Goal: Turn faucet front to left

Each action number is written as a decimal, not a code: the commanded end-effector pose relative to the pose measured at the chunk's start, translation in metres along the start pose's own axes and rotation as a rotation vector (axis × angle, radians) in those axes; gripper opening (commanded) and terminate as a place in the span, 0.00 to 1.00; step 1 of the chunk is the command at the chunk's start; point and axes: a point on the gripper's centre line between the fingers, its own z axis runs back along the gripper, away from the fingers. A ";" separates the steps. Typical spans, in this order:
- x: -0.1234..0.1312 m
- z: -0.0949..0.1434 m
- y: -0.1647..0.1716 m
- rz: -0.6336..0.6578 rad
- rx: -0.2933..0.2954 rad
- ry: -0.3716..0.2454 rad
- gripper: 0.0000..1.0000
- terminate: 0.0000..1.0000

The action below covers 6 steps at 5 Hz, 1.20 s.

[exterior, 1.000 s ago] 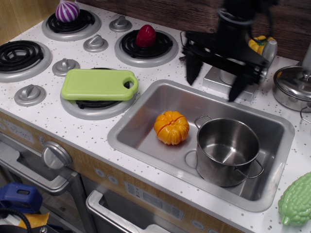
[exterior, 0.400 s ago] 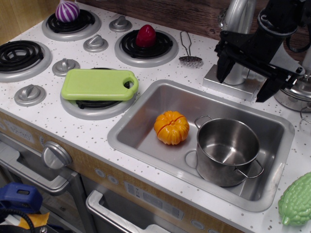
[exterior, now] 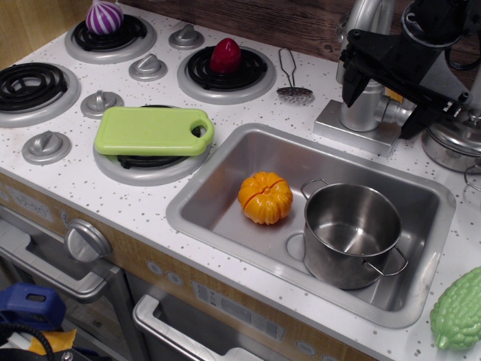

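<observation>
The silver-grey faucet stands on its square base behind the sink, its curved spout rising out of the top of the frame. Its side lever points right. My black gripper hangs open just in front of the faucet body. One finger is at the body's left and the other finger is right of the lever. I cannot tell whether either finger touches the faucet. The spout's tip is out of view.
The sink holds an orange pumpkin and a steel pot. A second pot stands right of the faucet. A slotted spoon lies left of the base. A green cutting board covers a burner. A green gourd lies at the front right.
My gripper has moved right and slightly up, from in front of the faucet's left side to around its body and lever. The faucet body now shows more.
</observation>
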 end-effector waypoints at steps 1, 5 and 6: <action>0.017 0.011 0.024 -0.046 -0.013 -0.060 1.00 0.00; 0.036 0.000 0.078 -0.133 -0.069 -0.067 1.00 0.00; 0.041 -0.006 0.086 -0.143 -0.082 -0.076 1.00 0.00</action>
